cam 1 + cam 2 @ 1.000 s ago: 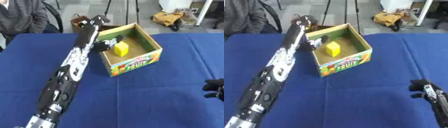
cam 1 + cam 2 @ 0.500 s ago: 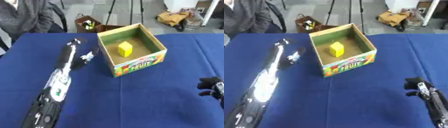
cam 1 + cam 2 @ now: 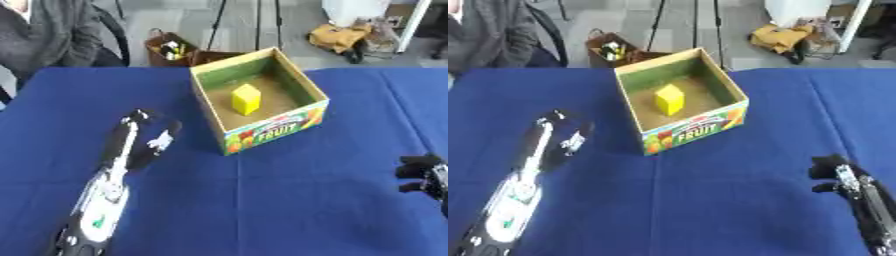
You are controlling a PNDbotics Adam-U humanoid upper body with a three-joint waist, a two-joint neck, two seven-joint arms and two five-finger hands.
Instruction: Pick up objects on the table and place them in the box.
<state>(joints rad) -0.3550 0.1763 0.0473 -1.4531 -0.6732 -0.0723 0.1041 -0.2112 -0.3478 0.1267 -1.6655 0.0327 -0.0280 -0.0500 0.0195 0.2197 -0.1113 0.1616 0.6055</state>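
One box (image 3: 262, 131) stands on the blue table (image 3: 262, 210), open at the top, with the word FRUIT printed on its near wall. It is turned a little, so that one corner points toward the robot's left side and the printed wall faces the near right. Inside it there is one yellow block (image 3: 246, 98), a cube, lying on the brown floor of the box; it is near the middle and apart from all four walls. No other loose object shows on the cloth. The left hand (image 3: 147, 135) lies low over the table, to the left of the box and apart from it, and the arm comes from the lower left corner and points away from the robot, slightly toward the box. Its fingers are curved toward the thumb, with a gap between, and they hold nothing. The right hand (image 3: 830, 172) shows at the right edge, near the lower corner, well apart from the box. Its dark fingers are fairly straight, and it is open and relaxed, not clenched. Behind the far edge of the table there is one brown bag (image 3: 171, 46) on the floor
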